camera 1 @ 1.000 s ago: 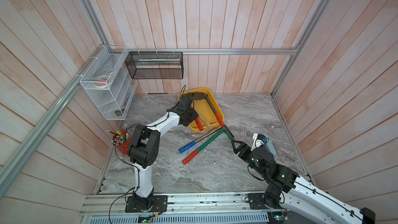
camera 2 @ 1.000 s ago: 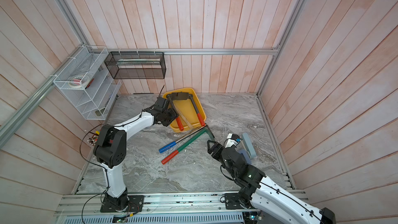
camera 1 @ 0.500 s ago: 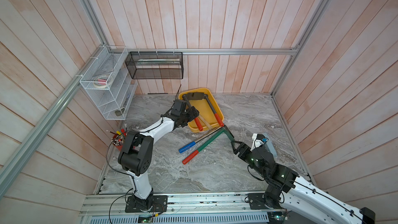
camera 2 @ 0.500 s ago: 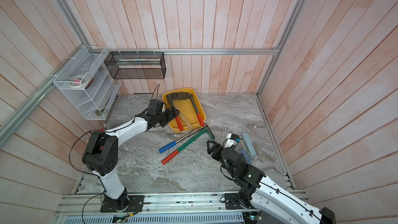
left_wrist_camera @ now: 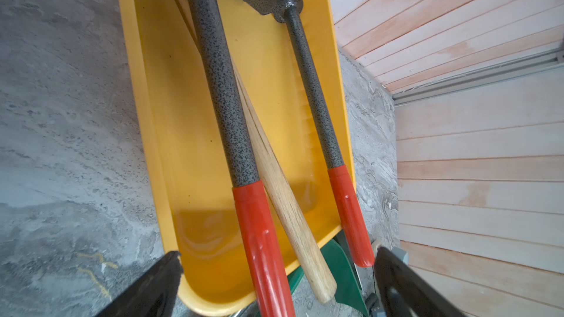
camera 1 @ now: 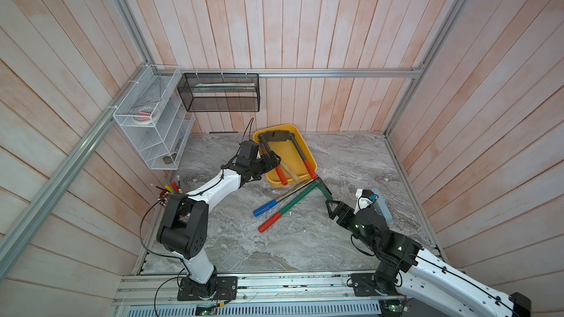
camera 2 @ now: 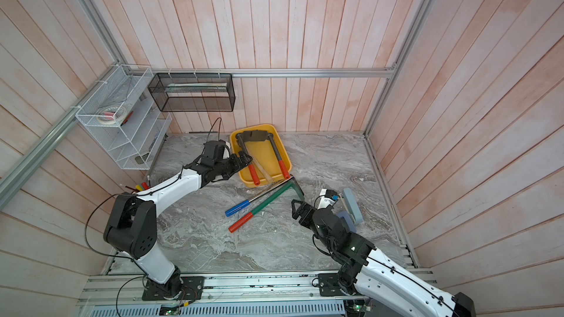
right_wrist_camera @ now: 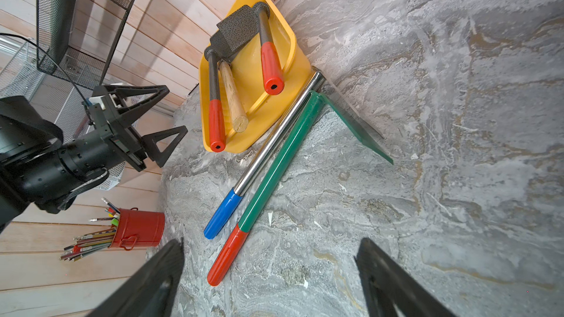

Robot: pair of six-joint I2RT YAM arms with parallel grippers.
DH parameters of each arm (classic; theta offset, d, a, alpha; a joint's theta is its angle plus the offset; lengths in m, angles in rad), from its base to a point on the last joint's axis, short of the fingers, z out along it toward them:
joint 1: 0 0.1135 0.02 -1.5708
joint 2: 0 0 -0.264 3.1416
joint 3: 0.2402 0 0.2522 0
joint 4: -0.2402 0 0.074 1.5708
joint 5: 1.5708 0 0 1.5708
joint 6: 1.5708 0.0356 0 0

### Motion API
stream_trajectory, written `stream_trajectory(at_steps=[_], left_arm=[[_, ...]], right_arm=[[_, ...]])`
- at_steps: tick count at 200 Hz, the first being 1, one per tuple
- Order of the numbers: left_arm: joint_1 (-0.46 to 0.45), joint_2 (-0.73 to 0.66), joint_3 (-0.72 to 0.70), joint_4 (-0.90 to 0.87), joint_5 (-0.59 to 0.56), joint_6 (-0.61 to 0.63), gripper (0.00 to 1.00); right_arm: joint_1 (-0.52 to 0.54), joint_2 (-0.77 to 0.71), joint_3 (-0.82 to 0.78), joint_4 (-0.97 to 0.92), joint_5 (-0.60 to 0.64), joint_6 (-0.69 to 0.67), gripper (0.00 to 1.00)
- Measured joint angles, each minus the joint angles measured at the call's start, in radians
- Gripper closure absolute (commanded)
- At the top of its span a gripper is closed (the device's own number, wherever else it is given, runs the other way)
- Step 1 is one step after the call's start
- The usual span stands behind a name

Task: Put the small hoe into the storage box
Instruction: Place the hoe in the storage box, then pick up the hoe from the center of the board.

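Observation:
The yellow storage box (camera 1: 308,150) stands near the back wall. In it lies a small hoe (camera 1: 281,175) with a grey speckled shaft (left_wrist_camera: 219,86) and a red grip. Beside it lie a second one like it (camera 1: 300,154) and a wooden handle (left_wrist_camera: 274,184). My left gripper (camera 1: 273,160) hangs open by the box's left rim with nothing between its fingers. A green-shafted hoe (camera 1: 293,202) with a red grip lies on the floor against the box's front. My right gripper (camera 1: 331,208) stands open near its blade, holding nothing.
A steel-shafted tool with a blue grip (camera 1: 265,207) lies alongside the green hoe. A red pencil cup (camera 1: 166,193) stands at the left wall below the white wire rack (camera 1: 152,135). A black mesh basket (camera 1: 219,96) hangs on the back wall. A grey-blue object (camera 1: 381,205) sits by the right arm.
The left gripper has opened wide and has drawn back a little. The right gripper has opened wider in place.

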Motion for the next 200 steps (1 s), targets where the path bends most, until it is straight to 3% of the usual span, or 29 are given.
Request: stream_trajectory(at_steps=[87, 200], left_arm=[[0.0, -0.167, -0.15, -0.076, 0.087, 0.137, 0.02], [0.0, -0.357, -0.324, -0.143, 0.116, 0.215, 0.05]], right_arm=[[0.0, 0.007, -0.019, 0.057, -0.031, -0.087, 0.09], [-0.041, 0.106, -0.019, 0.113, -0.095, -0.129, 0.1]])
